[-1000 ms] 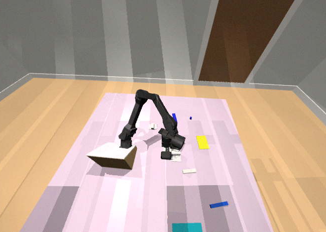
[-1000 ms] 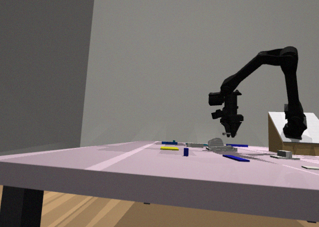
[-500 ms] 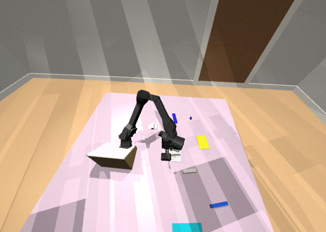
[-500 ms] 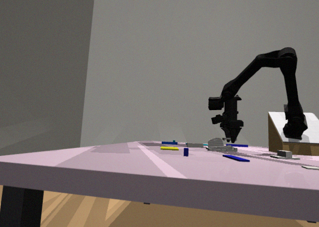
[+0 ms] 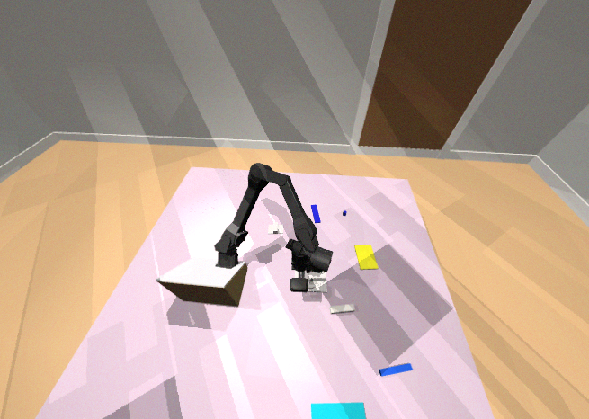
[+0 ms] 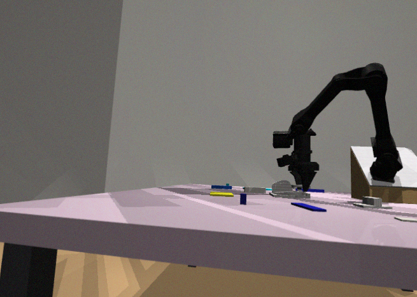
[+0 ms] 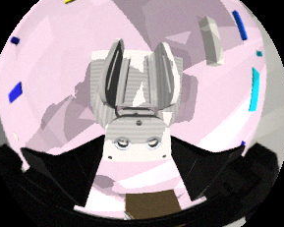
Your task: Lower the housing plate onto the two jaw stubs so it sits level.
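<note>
My gripper (image 6: 303, 188) (image 7: 137, 138) points down, its fingers shut on the side edges of the grey housing plate (image 7: 138, 128). The plate has two large round holes with shiny round parts showing in them. It overlaps the rear end of the jaw assembly in the wrist view. The left jaw (image 7: 111, 78) and right jaw (image 7: 168, 73) stand apart on a ribbed grey base (image 5: 324, 288) (image 6: 289, 195) (image 7: 96, 83). The stubs are mostly hidden under the plate. The plate is low over the base; whether it touches the stubs, I cannot tell.
A pale bar (image 5: 342, 309) (image 6: 254, 190) (image 7: 212, 43) lies near the base. A yellow slab (image 5: 366, 257) (image 6: 221, 194), a dark blue block (image 5: 344, 213) (image 6: 243, 199) and a blue strip (image 5: 315, 213) (image 6: 308, 206) lie around it. A small grey fixture (image 5: 275, 228) (image 6: 372, 201) stands nearer the arm's wedge stand (image 5: 201, 274).
</note>
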You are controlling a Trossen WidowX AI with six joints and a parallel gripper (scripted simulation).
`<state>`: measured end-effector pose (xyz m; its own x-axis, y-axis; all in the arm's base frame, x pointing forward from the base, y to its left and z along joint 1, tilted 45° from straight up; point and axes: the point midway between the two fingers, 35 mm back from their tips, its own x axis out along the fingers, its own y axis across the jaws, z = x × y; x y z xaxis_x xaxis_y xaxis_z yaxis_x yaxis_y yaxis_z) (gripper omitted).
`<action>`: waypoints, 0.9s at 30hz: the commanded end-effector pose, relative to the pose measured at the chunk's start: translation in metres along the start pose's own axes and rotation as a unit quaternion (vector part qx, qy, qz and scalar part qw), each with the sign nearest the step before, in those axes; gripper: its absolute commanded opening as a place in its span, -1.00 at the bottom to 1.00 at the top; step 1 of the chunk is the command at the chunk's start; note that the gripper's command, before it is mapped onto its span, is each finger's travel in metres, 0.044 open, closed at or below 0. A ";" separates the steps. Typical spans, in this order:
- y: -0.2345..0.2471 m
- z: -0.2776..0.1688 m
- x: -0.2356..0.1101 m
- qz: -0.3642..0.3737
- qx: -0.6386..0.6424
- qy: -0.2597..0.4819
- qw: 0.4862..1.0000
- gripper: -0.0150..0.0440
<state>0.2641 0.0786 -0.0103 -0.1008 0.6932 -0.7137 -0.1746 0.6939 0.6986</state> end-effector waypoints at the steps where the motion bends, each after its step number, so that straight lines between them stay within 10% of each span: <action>1: 0.001 0.000 0.001 0.003 0.003 -0.001 1.000 0.70; 27: 0.001 0.000 0.005 0.003 0.009 -0.001 1.000 0.70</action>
<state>0.2635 0.0820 -0.0137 -0.1007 0.6934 -0.7134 -0.1633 0.6958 0.6994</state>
